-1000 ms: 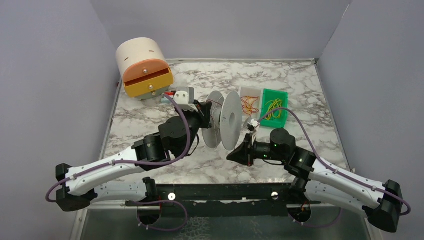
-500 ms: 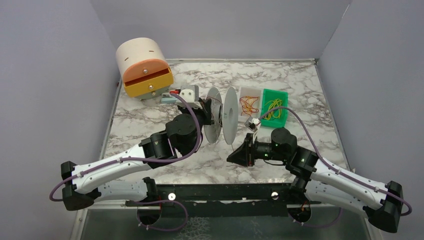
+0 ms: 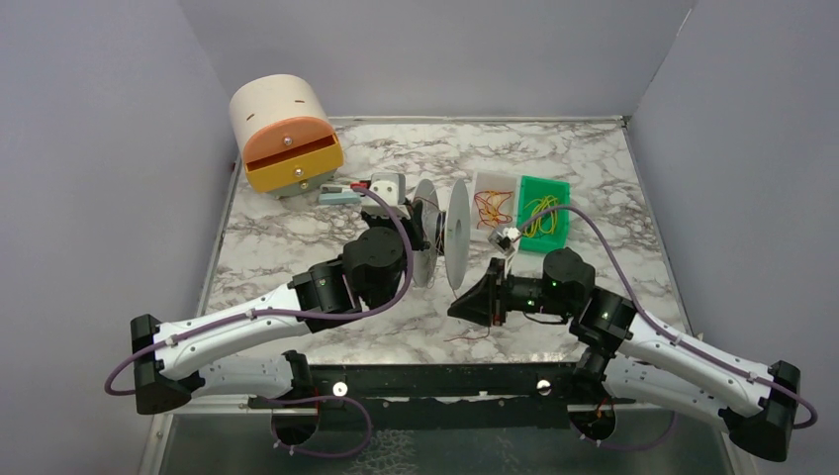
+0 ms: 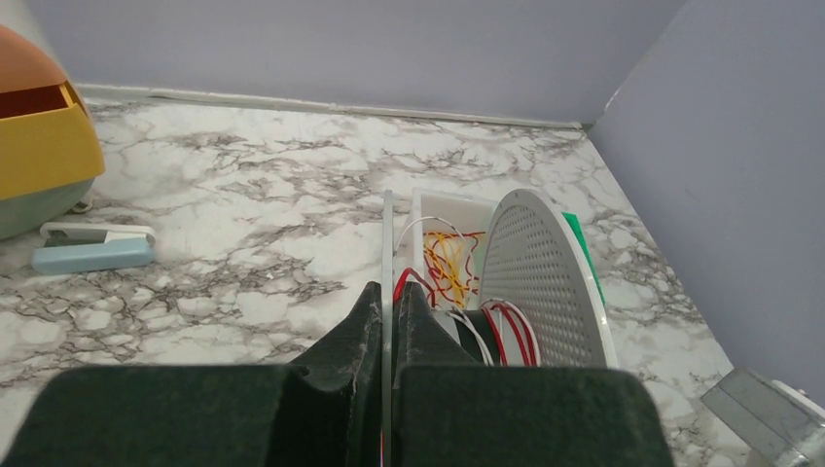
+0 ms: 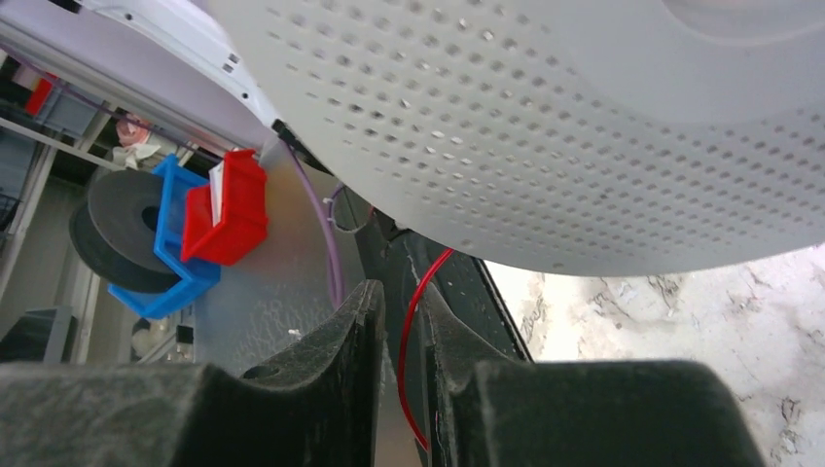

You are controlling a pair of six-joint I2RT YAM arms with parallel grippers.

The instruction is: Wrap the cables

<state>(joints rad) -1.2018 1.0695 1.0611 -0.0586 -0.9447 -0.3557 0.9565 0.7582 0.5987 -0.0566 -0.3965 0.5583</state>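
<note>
spool (image 3: pixel 445 242) turned more edge-on, left arm (image 3: pixel 297 297) advanced toward it

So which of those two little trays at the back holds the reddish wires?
The clear white tray, right beside the spool. It holds orange-red strands; the green tray next to it, farther from the spool, holds yellow-green ones.

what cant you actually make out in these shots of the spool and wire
- Spool hub: top view, hidden between the flanges and behind the left gripper.
- Red cable lower end: right wrist view, cut off between the right gripper fingers.
- Loose strand on the table: top view, too thin to trace.
- Spool's far flange: right wrist view, blocked by the near flange.
</note>
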